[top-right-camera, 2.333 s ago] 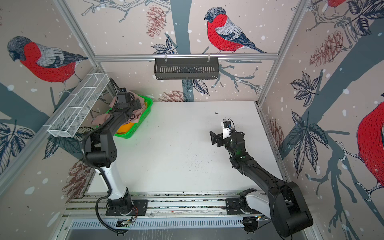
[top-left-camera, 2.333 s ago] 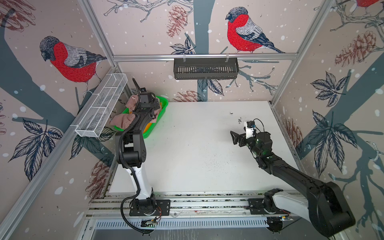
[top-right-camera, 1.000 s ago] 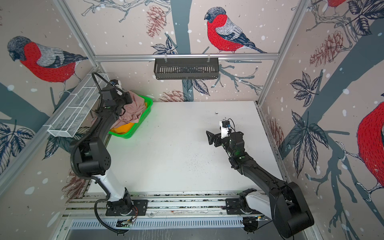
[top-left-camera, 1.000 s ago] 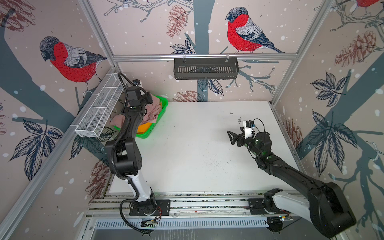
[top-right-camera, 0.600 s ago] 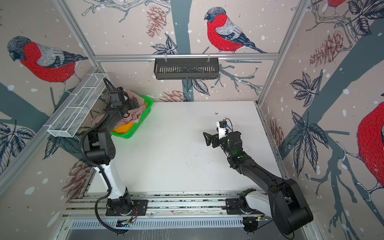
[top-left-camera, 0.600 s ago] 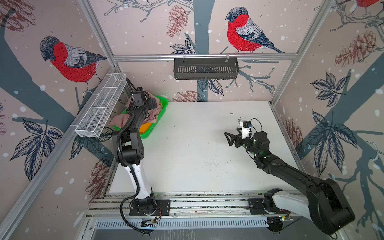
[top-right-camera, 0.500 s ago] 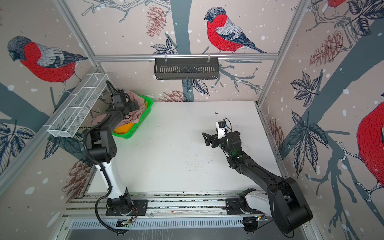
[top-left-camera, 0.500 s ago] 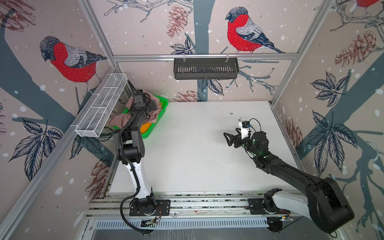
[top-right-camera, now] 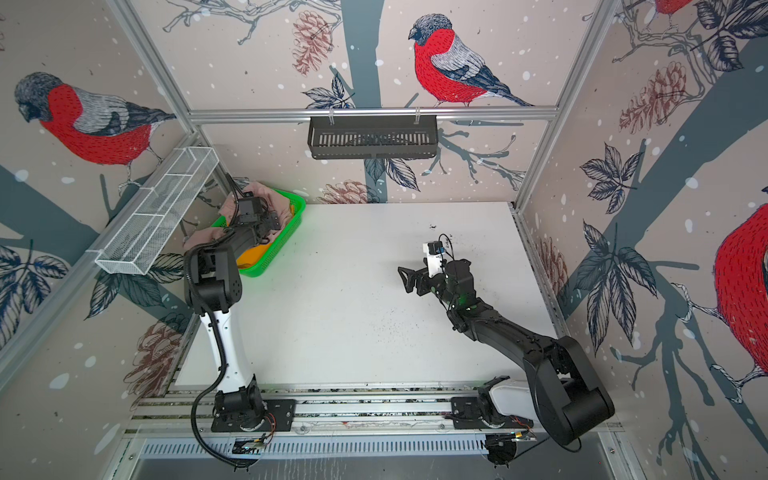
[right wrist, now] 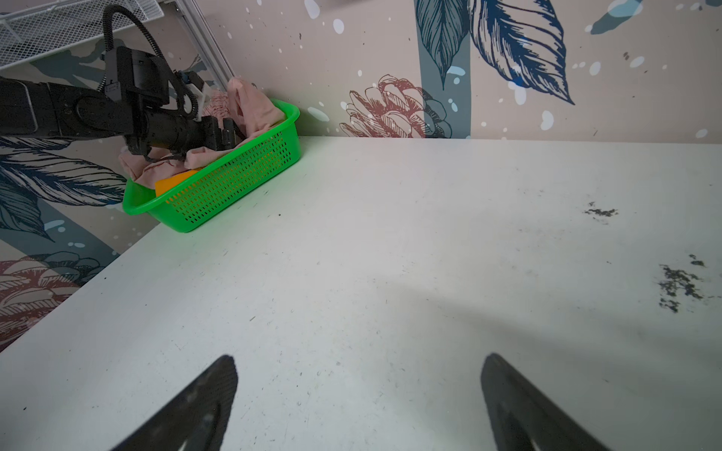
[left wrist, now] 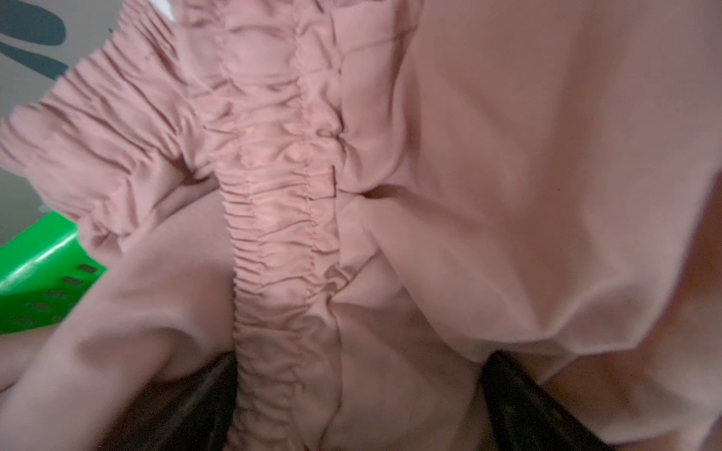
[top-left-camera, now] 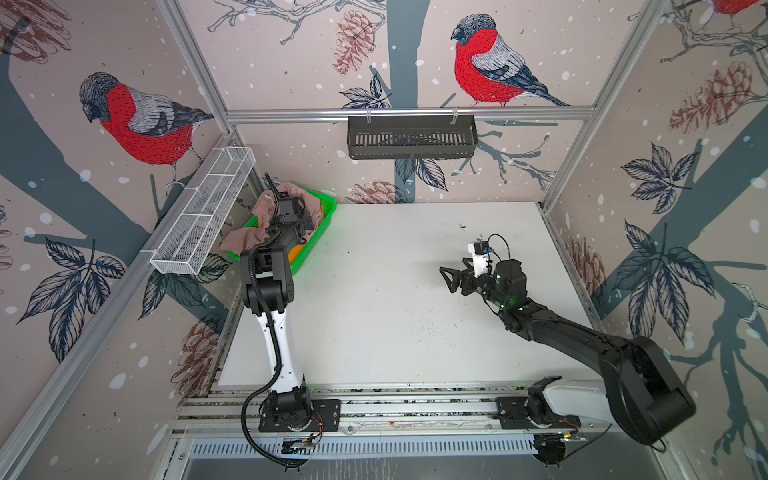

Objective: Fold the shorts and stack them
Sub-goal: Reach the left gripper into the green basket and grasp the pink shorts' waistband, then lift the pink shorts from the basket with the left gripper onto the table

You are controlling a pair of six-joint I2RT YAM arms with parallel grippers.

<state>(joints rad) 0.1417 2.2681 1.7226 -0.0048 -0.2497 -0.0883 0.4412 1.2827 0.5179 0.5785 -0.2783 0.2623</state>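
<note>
Now the left gripper [left wrist: 361,355] is spread, pink shorts [left wrist: 508,175] bunched between its fingers [left wrist: 187,410] and ahead, in the basket [right wrist: 234,183]; orange shorts [right wrist: 172,183] lie beneath them. Right gripper [right wrist: 357,359], spread, hangs far from both.

The left arm [top-left-camera: 270,286] has black joints, a white link [top-left-camera: 282,357] and ribbed cable [top-left-camera: 243,417] (looped at its base); the right arm [top-left-camera: 582,345] and its end effector [top-left-camera: 448,279] are mostly black.

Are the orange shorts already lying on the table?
No, the orange shorts lie in the basket, partly under the pink shorts.
</note>
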